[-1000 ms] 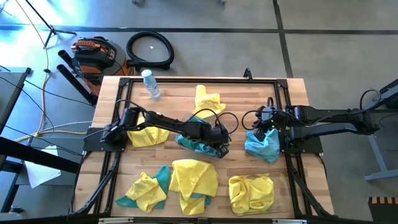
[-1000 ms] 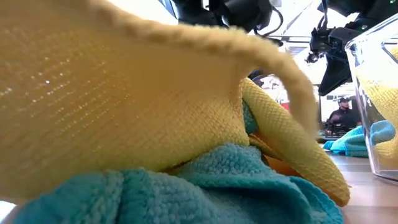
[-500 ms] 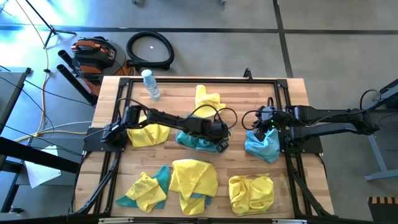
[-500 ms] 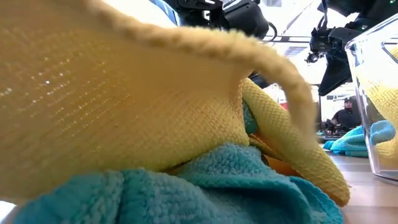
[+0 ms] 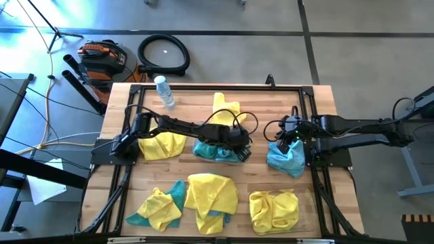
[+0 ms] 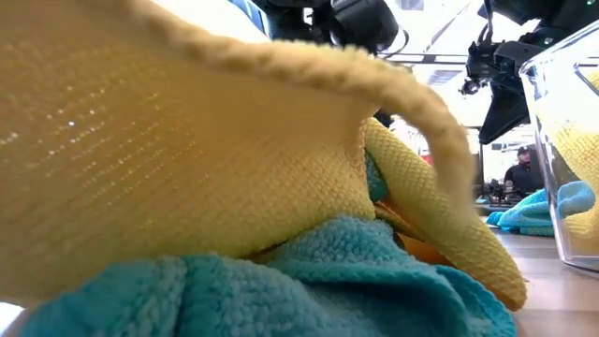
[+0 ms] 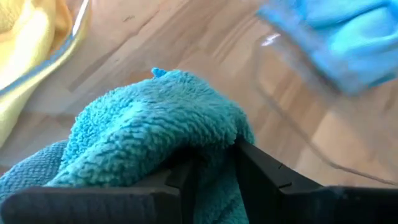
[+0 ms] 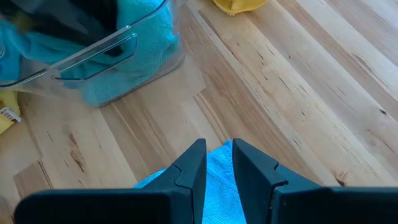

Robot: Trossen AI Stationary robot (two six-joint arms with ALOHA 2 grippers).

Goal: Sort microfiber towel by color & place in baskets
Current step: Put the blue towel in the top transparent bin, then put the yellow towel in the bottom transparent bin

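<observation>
— Where is the left gripper (image 5: 239, 150) sitting?
— At mid-table, part open around a teal towel (image 7: 155, 134) over the teal heap.
— And the right gripper (image 8: 217, 163)?
— Hovering narrowly parted above the blue towel (image 5: 287, 158) at the right edge (one basket (image 5: 274, 210) is holding yellow towels).

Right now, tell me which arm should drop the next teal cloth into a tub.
Left. The left tool is part open around a fluffy teal microfiber cloth at mid-table, beside a clear plastic tub holding teal.
</observation>
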